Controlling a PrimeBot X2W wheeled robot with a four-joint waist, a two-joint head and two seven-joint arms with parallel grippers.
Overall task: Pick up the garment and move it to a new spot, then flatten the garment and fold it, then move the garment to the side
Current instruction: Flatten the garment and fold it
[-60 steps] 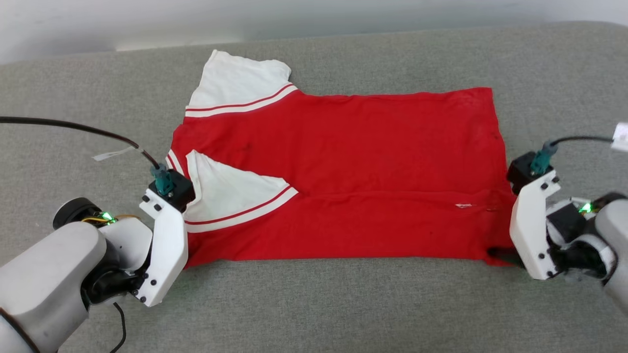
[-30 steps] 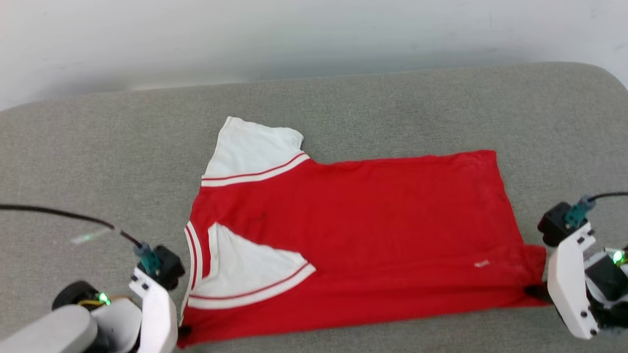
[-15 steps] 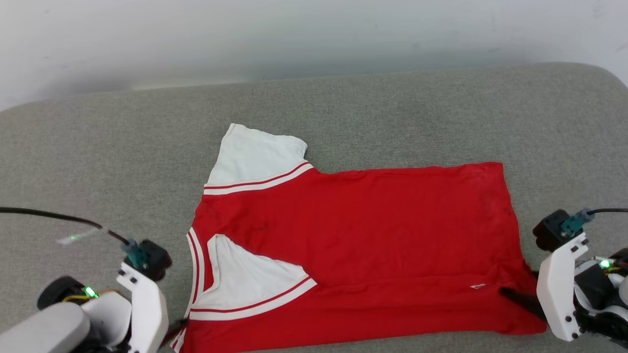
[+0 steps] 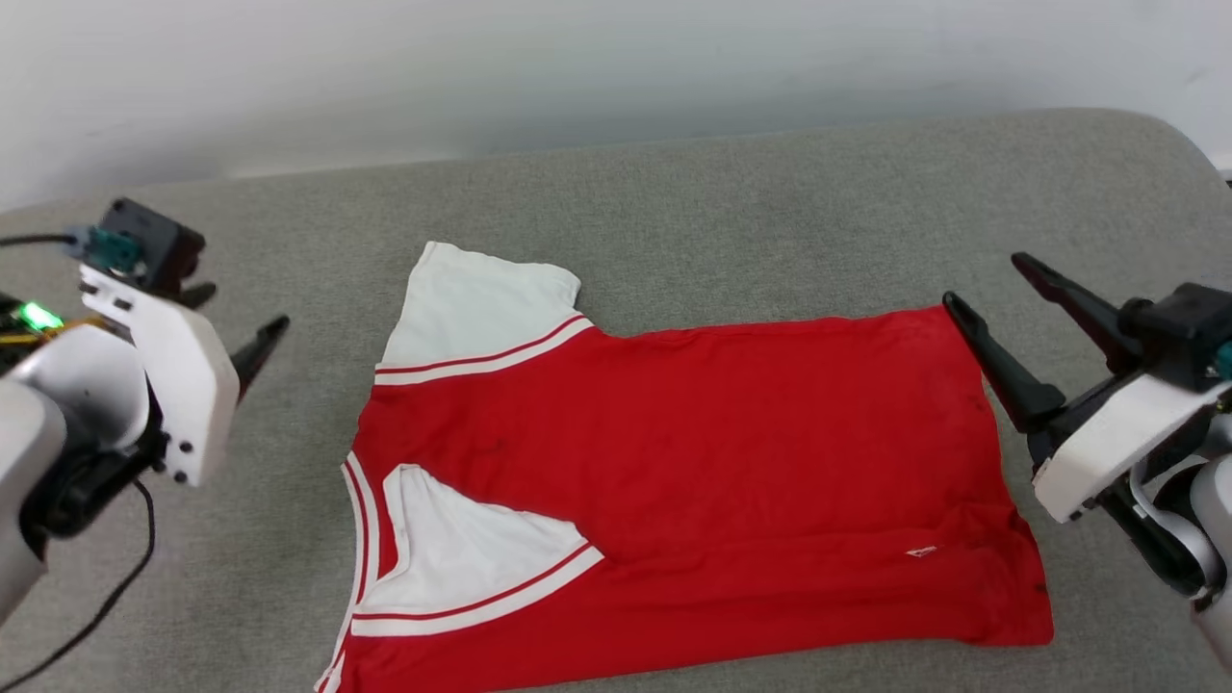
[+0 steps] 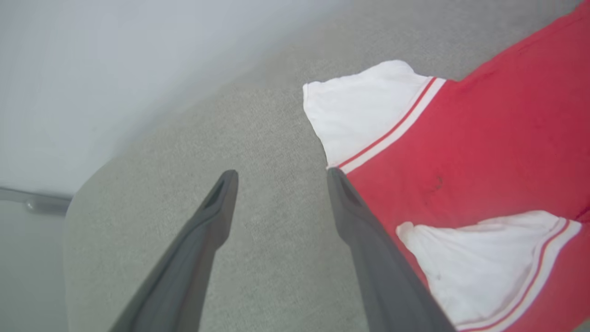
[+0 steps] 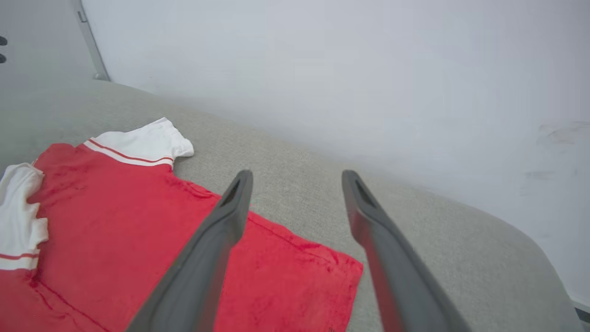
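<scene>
The garment (image 4: 693, 462) lies spread on the grey padded surface (image 4: 731, 202), plain red face up. One white sleeve (image 4: 476, 303) points to the far left. Its near edge is folded over, so the other white sleeve (image 4: 462, 553) rests on top of the red. My left gripper (image 4: 241, 308) hovers open to the left of the garment, apart from it, with nothing between its fingers (image 5: 364, 230). My right gripper (image 4: 982, 279) is open and empty by the garment's far right corner. The right wrist view shows that gripper (image 6: 296, 173) above the red hem (image 6: 295, 276).
A pale wall (image 4: 616, 67) runs behind the surface. The surface's rounded corner (image 4: 1169, 144) is at the far right, and its left edge (image 5: 69, 221) drops off beyond my left gripper. A black cable (image 4: 115, 587) hangs from my left arm.
The left gripper has let go of the garment's near left corner and opened wide, and both grippers have lifted up and outward. The garment has settled flat. The head camera has shifted.
</scene>
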